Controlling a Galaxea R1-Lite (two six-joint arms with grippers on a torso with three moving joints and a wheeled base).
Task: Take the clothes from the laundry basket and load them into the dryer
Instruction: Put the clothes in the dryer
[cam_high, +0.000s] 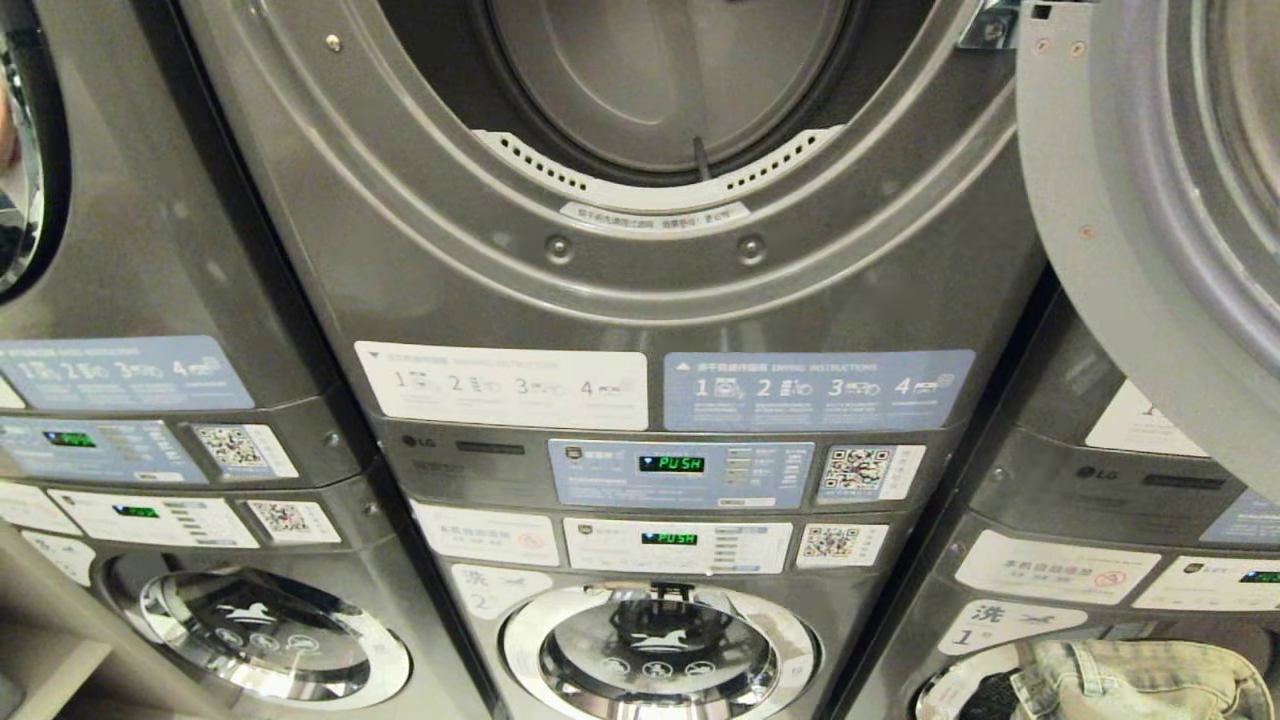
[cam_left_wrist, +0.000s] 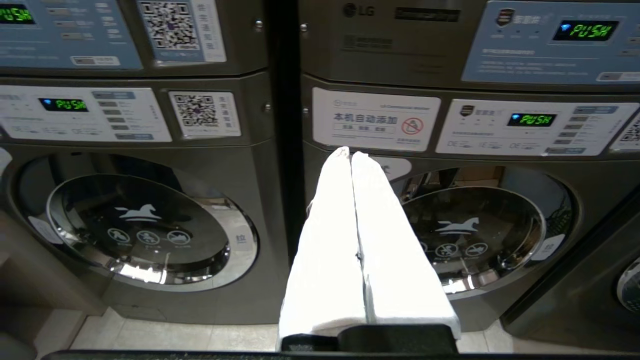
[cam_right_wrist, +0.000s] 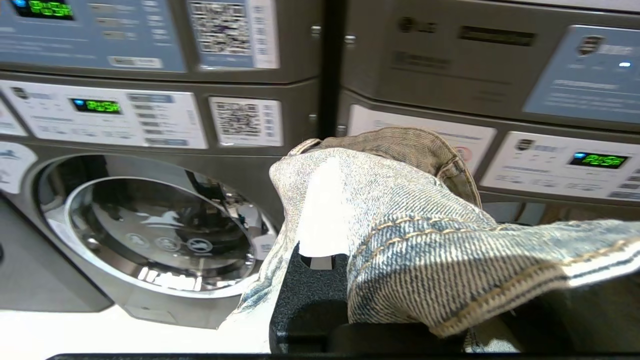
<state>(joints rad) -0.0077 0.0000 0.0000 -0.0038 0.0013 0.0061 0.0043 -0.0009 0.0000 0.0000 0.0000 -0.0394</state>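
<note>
You have the right end effector (cam_right_wrist: 325, 200) pinching the denim garment (cam_right_wrist: 430, 240), the left end effector (cam_left_wrist: 351, 156) pressed together empty; next, lift it into the open dryer drum (cam_high: 660, 80).

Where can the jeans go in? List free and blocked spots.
Free: the dryer opening, drum bare inside, bordered by its grey rim and the open door on its right. Blocked: the washer door below is shut. The right gripper holds the jeans low down.
</note>
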